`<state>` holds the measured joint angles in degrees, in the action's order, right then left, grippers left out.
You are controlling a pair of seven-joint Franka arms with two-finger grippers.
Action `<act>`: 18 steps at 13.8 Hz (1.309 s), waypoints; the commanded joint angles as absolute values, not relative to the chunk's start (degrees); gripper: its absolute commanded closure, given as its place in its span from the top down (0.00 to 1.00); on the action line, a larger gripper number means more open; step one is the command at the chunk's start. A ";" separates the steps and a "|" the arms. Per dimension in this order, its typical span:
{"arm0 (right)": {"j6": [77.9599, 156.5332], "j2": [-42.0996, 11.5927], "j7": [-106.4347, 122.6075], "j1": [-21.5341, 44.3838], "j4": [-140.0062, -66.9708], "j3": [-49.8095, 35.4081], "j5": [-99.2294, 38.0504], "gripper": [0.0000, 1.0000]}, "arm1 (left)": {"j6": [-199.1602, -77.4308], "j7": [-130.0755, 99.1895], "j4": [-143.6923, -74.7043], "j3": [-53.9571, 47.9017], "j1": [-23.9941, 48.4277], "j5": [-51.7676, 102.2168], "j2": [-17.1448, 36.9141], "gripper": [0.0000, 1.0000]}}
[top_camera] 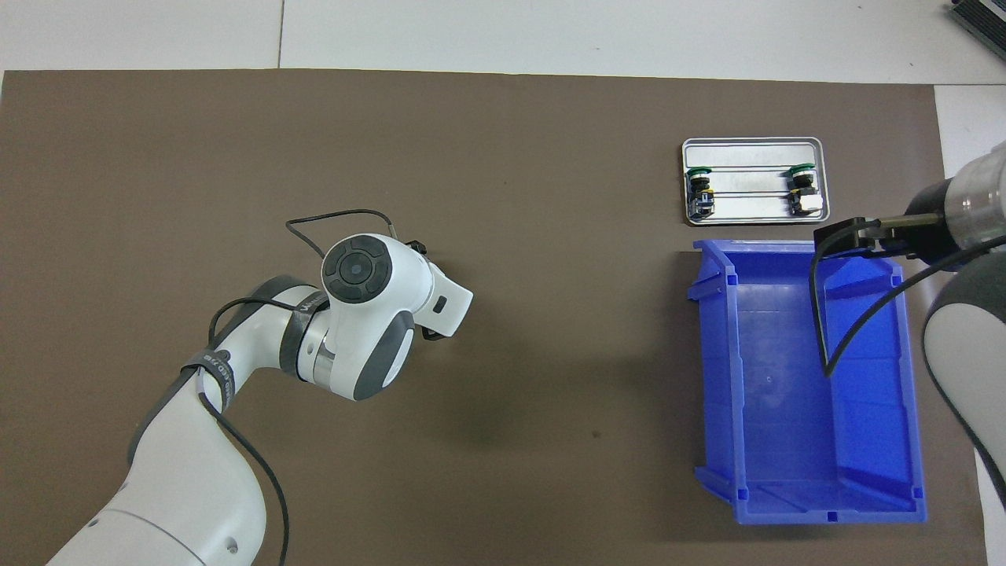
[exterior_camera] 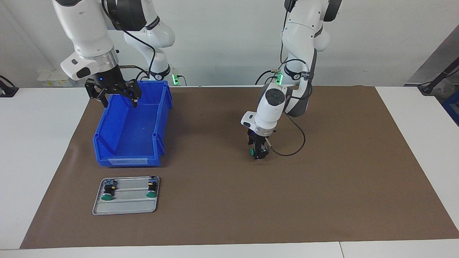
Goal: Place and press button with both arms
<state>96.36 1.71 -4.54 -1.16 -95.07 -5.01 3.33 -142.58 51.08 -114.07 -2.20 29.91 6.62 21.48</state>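
Button [exterior_camera: 253,152] sits between the left gripper's [exterior_camera: 259,150] fingers, low over the brown mat [exterior_camera: 322,186]; overhead, the wrist hides it. Right gripper [exterior_camera: 116,96] hangs spread above the blue bin [exterior_camera: 157,118].

Two glossy white arms [exterior_camera: 272,104] wore dark grey joint caps, trailing black cables, and ended in black grippers [exterior_camera: 113,91]
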 commanded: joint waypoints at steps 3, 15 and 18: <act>94.04 2.55 -4.75 3.69 -94.75 1.41 2.02 1.00 | -145.20 50.01 -115.14 -1.23 31.29 5.71 21.53 0.59; 91.94 2.55 -8.79 3.96 -95.10 1.49 1.23 1.00 | -145.02 50.36 -114.87 -1.05 30.24 5.45 21.80 0.22; 92.02 2.55 -8.70 4.22 -95.10 1.41 1.14 1.00 | -144.93 50.54 -114.87 -0.88 30.15 5.36 21.71 0.04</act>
